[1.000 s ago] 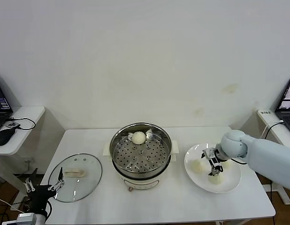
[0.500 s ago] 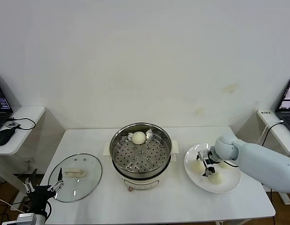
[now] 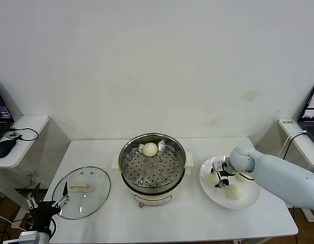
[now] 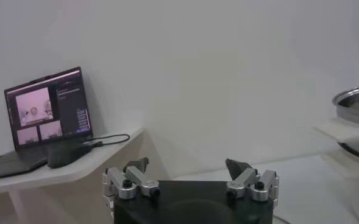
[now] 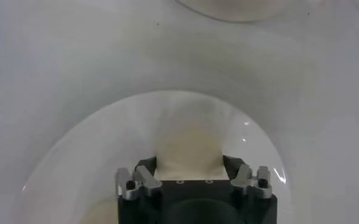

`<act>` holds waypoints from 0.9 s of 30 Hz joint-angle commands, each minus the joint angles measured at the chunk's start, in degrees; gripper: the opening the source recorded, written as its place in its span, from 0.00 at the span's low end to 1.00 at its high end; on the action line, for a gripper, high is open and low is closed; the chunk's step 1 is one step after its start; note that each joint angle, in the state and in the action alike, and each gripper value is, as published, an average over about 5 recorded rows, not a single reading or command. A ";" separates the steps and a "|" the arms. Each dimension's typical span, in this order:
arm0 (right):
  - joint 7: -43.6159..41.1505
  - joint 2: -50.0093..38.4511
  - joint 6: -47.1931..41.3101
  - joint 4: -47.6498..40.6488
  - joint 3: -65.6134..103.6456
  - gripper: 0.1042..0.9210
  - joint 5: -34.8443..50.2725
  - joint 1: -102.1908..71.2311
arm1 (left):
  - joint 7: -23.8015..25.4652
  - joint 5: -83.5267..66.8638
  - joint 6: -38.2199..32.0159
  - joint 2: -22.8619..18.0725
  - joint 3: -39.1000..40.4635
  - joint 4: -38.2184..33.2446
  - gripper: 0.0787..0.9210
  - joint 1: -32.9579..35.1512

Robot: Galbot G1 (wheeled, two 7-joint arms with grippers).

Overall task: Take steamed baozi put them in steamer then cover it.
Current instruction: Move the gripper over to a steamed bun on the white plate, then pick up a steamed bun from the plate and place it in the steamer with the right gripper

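Head view is showing the white table [image 3: 197, 223] with the steamer [image 3: 152, 168] sitting near its middle, uncovered, and 1 steamed baozi [image 3: 150, 149] resting on the perforated tray toward the far side. Right of the steamer, a white plate [image 3: 248, 202] is carrying 3 more baozi. The right gripper [image 3: 218, 179] is reaching down onto the plate's left part, its jaws pinching the leftmost bun [image 3: 213, 179]; a second bun [image 3: 232, 191] is lying just beside it toward the near edge, and a third [image 3: 244, 177] is showing partly behind the arm. Right wrist view is confirming the grip: the jaws are pressing against both sides of the cream-white bun [image 5: 188, 146] over the plate [image 5: 75, 170].

On the table's left part, the cover [image 3: 82, 192] is lying flat, its cream handle facing up, well apart from the steamer. The left gripper [image 3: 48, 204] is hanging off the table's near left corner, just beside the cover's rim, jaws spread wide and holding nothing.
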 commanded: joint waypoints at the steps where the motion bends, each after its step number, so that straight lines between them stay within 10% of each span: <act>1: -2.32 -2.00 -0.31 2.34 -0.99 0.63 1.67 4.10 | 0.02 -0.08 -0.02 0.21 0.07 0.01 0.88 -0.05; 14: -5.21 -9.52 -6.83 15.83 -15.63 0.64 17.77 34.08 | -0.02 -0.21 0.03 0.77 1.17 -0.29 0.88 -0.93; 27: 5.08 11.83 -17.89 16.47 -22.42 0.65 37.78 45.92 | -0.03 -0.28 0.16 0.64 1.30 -0.54 0.88 -1.67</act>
